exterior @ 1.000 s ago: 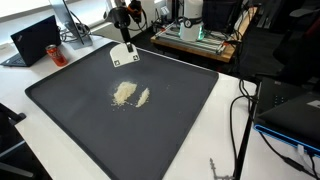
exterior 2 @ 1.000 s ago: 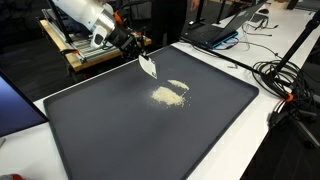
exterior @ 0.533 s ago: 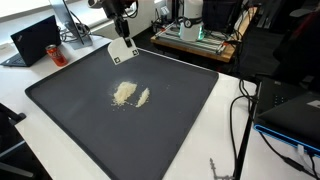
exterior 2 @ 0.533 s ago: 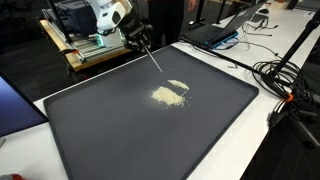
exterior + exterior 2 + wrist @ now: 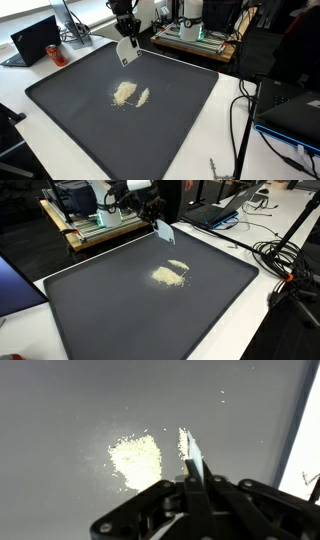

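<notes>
One gripper (image 5: 126, 33) clamped on white card (image 5: 127, 52), hovering above far edge of mat (image 5: 180, 110), wrist pointing down.

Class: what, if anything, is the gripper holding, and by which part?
The gripper is shut on a flat white card, pinched at its upper edge, the rest hanging free above the dark mat.

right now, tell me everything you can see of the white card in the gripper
The white card is a thin, flat, roughly rectangular sheet that looks like stiff plastic or cardboard, with small black marks near its lower corners. The gripper is shut on its top edge, so it hangs downward at a slight tilt. It sits over the far part of the dark mat and appears to hang clear of it, apart from the pale grains. In the wrist view it shows edge-on as a narrow blade.
</notes>
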`<control>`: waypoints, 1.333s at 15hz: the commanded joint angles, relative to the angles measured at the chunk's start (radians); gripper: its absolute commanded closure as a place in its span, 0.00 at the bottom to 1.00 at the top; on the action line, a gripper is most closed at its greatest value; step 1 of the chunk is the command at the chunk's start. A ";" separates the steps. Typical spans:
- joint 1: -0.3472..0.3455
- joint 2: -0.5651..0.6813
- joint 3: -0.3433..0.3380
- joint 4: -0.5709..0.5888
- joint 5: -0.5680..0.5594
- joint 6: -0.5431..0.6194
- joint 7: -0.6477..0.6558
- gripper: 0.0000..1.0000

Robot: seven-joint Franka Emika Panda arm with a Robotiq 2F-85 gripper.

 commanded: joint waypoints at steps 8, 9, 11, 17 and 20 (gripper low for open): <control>0.053 -0.018 0.056 -0.087 -0.259 0.258 -0.002 0.99; 0.056 -0.017 0.059 -0.088 -0.260 0.261 0.000 0.96; 0.055 -0.015 0.058 -0.088 -0.260 0.261 0.000 0.96; 0.054 0.044 0.060 -0.036 -0.278 0.216 -0.104 0.99; 0.037 0.086 0.063 0.017 -0.271 0.157 -0.285 0.99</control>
